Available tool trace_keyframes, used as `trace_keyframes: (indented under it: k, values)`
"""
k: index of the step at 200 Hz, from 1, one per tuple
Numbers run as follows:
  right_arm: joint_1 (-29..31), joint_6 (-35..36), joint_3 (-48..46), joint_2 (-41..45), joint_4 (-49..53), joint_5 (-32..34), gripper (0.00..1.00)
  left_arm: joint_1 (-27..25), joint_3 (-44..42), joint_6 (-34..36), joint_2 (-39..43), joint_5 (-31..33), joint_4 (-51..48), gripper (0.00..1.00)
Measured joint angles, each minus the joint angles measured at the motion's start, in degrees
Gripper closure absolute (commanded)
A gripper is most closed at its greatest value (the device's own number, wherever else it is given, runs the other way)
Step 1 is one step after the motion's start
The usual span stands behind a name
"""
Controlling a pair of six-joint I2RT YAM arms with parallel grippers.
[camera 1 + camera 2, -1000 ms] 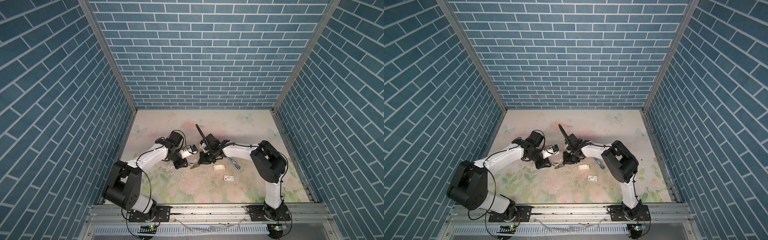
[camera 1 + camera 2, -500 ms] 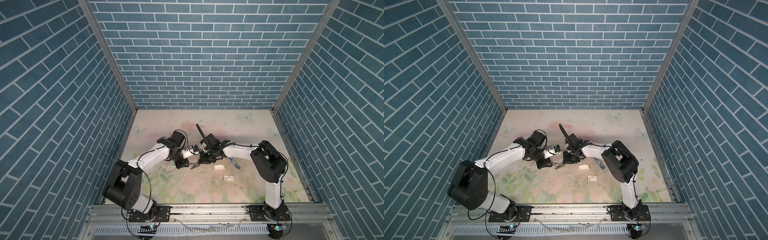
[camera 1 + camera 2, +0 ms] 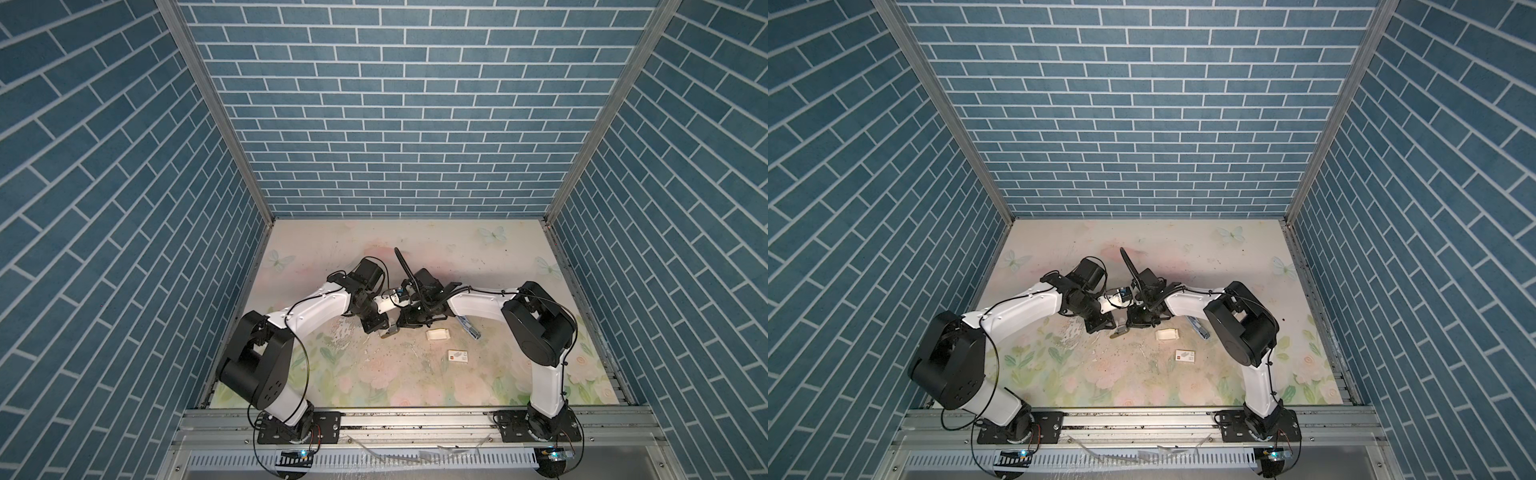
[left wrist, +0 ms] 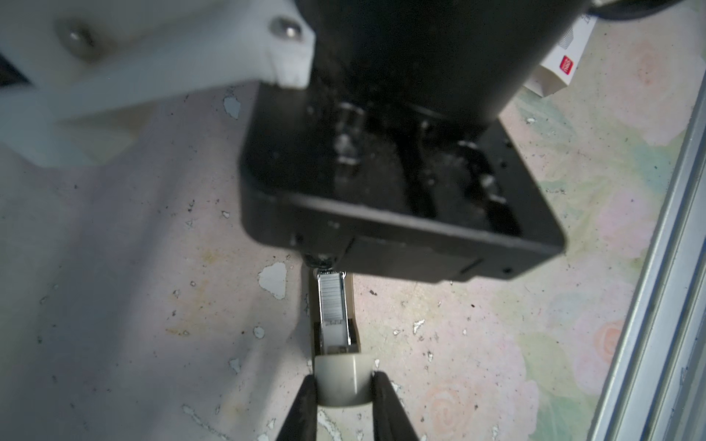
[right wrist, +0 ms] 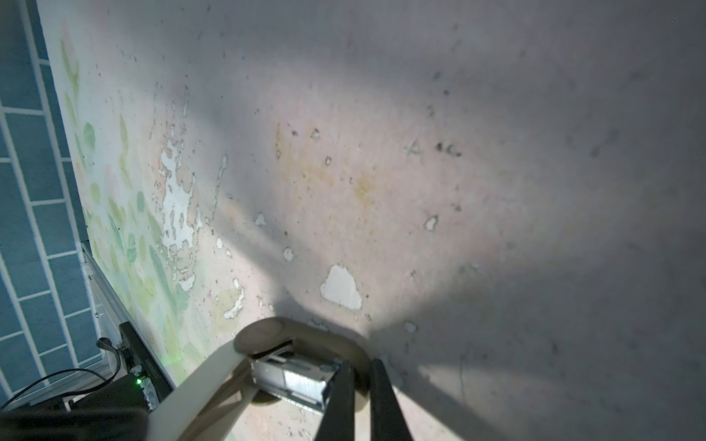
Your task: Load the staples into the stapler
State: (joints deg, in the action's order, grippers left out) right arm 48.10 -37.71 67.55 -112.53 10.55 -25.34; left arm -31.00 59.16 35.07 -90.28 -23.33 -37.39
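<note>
**Fig.** We see the beige stapler (image 5: 267, 334) lying open mid-tabletop (image 3: 374, 386). On the stapler's R-arm side lie a cream cardboard tray (image 3: 438, 334), a white box (image 3: 457, 356) w/ red logo (text unreadable), and a blue-grey item (image 3: 468, 327) by that arm. In the L wrist view the R tool's black body hides the stapler's far end. The staples (image 4: 331, 301), a ribbed grey strip, sit in the stapler's open channel. The L tool (image 4: 344, 378) is clenched on the stapler's rounded end. The R tool (image 5: 361, 364) is pinched closed at the channel's other end; we can't tell if it grips anything.
</note>
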Motion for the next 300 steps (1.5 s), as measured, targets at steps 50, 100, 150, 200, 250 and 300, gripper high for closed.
trace_keyframes:
  k: [50,100,150,200,250,300]
  values:
    - [-0.02,-1.03,-1.49,0.52,-2.27,-0.02,0.89,-0.81,0.02,-0.39,-0.5,0.52,1.18,0.78]
    - [-0.07,-1.51,-2.69,0.9,-4.2,-0.04,0.89,-1.18,0.57,-0.46,-1.68,0.61,1.77,0.8]
    - [-0.07,-2.51,-3.85,1.33,-5.95,0.0,0.89,-1.64,1.38,-0.46,-3.41,0.57,2.34,0.81]
    - [-0.07,-2.95,-4.72,1.77,-6.71,0.24,0.87,-1.99,1.42,-0.42,-3.91,0.7,2.8,0.83]
    - [-0.28,-3.04,-5.38,2.29,-7.08,1.16,0.86,-2.05,1.33,-0.39,-3.91,0.87,2.99,0.83]
    - [-1.05,-3.45,-5.38,2.75,-6.23,3.56,0.85,-2.19,1.09,-0.33,-3.91,1.46,2.54,0.83]
